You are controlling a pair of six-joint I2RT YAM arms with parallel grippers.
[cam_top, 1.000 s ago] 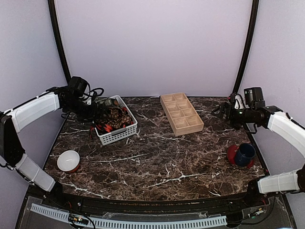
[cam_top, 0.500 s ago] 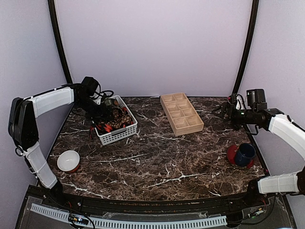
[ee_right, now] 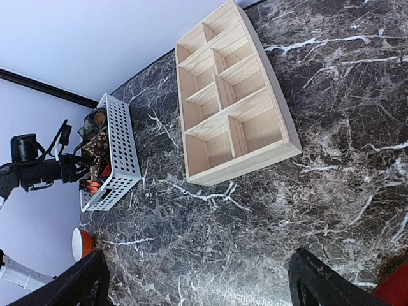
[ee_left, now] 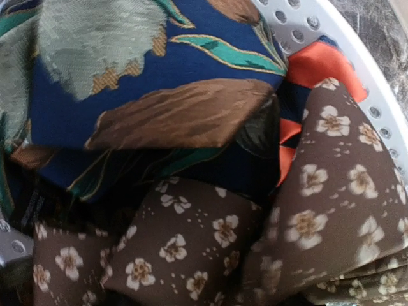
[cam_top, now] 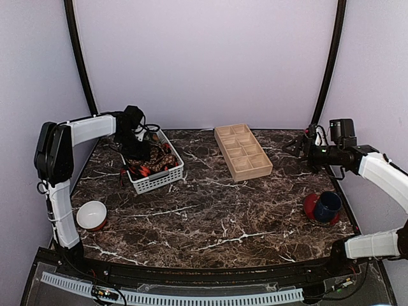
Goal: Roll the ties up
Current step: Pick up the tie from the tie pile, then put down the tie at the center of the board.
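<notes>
- Dark marble tabletop (cam_top: 210, 210) carries a white basket (cam_top: 159, 180), far left.
- Ties (ee_left: 191, 242) lie heaped inside; fetching one seems the step.
- Left fingers (cam_top: 136, 150) reach in, their gap hidden; next, pinch one tie clear.
- Right fingers (ee_right: 86, 284) gape, empty.

Top camera overlooks all; left wrist apparently hugs ties (ee_left: 191, 236); right wrist views their basket (ee_right: 121, 153) from afar.
</notes>
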